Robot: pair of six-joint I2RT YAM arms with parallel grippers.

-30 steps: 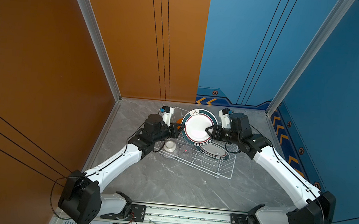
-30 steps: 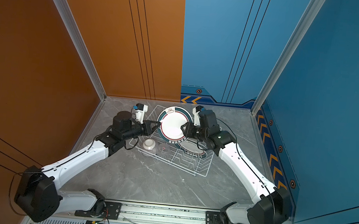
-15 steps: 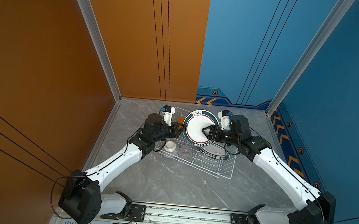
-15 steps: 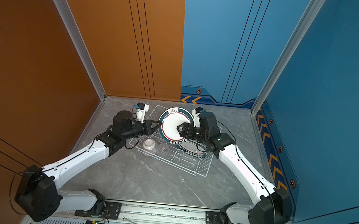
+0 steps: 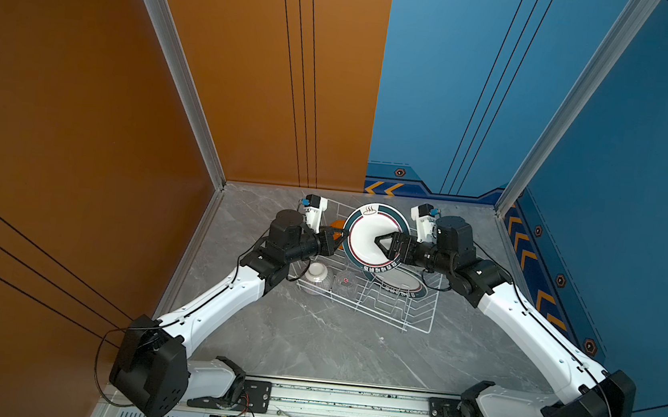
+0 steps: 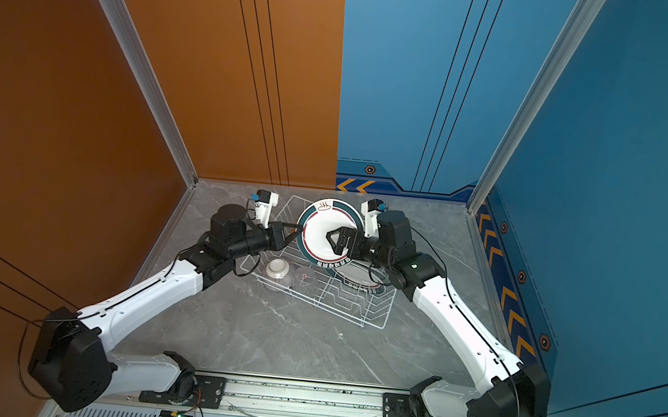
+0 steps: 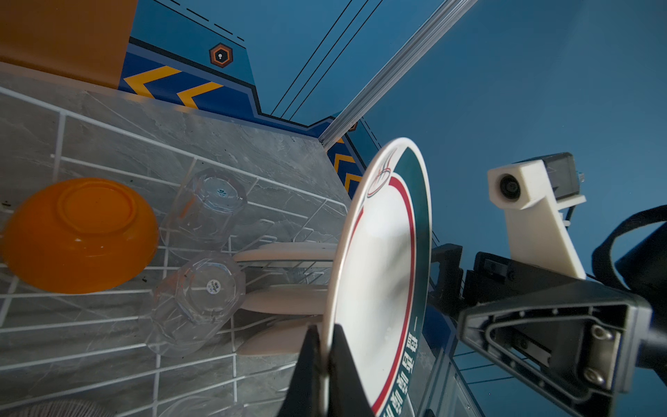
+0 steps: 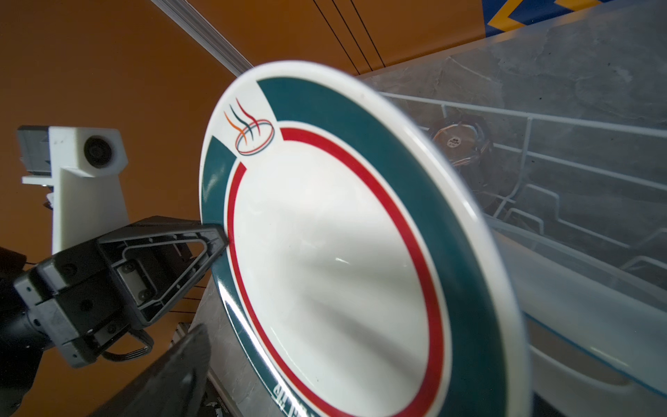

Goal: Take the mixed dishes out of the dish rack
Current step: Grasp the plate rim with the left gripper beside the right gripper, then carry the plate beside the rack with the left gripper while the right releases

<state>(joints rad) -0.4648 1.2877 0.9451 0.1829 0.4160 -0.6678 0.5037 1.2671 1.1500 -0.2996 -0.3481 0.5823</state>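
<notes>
A white plate with a dark teal rim (image 5: 364, 244) (image 6: 321, 237) stands on edge above the dish rack (image 5: 417, 324) (image 6: 376, 320). My left gripper (image 5: 342, 235) (image 7: 326, 334) is shut on its rim. My right gripper (image 5: 381, 245) (image 6: 331, 240) is open, and no finger shows touching the plate's (image 8: 332, 252) face. Only one of its fingers (image 8: 184, 364) shows in the right wrist view. In the rack lie an orange bowl (image 7: 79, 234), three clear glasses (image 7: 205, 209) (image 7: 196, 299), a small grey-striped bowl (image 5: 317, 277) and another teal-rimmed plate (image 5: 400, 285).
The rack sits askew on the grey marble table (image 5: 311, 341), near the back wall. Orange wall panels stand to the left and blue ones to the right. The arms' bases are mounted on a rail (image 5: 347, 403) along the front edge.
My right gripper has opened off the plate's rim. The left gripper stays shut on the opposite rim, and the plate has barely moved.
</notes>
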